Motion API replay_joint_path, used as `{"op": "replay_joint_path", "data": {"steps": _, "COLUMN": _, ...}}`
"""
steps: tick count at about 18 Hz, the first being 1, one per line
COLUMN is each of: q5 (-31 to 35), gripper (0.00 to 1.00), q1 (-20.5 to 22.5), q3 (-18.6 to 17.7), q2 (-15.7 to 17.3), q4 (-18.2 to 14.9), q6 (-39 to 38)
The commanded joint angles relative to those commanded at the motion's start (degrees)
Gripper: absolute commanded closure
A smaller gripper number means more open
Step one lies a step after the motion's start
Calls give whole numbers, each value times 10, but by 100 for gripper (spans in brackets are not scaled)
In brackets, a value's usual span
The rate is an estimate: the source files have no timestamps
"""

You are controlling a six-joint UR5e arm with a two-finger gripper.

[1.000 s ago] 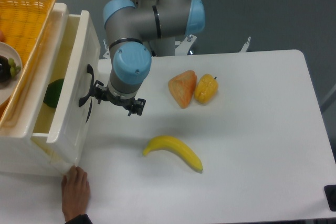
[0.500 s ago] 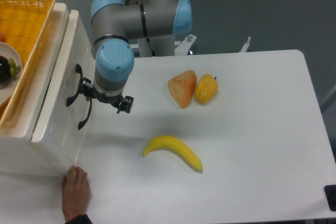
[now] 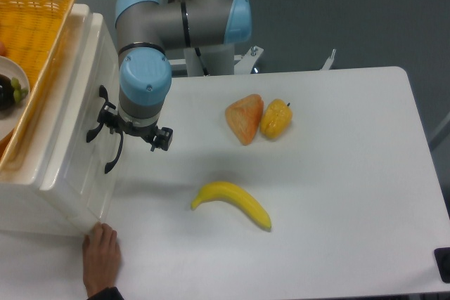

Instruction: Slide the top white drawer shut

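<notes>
The claw sits right against the front of the top drawer, by its black handle. The drawer looks pushed all the way in. The claw is open. A banana lies below and right of the claw. A hand rests lower down, by the bottom drawer.
</notes>
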Motion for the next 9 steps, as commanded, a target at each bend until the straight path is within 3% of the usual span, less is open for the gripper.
{"op": "replay_joint_path", "data": {"steps": 4, "q5": 3, "gripper": 0, "q1": 9, "q3": 0, "q2": -1, "q4": 2, "q6": 5}}
{"op": "replay_joint_path", "data": {"steps": 9, "q5": 48, "gripper": 0, "q1": 56, "q3": 7, "q2": 1, "q4": 7, "q6": 58}}
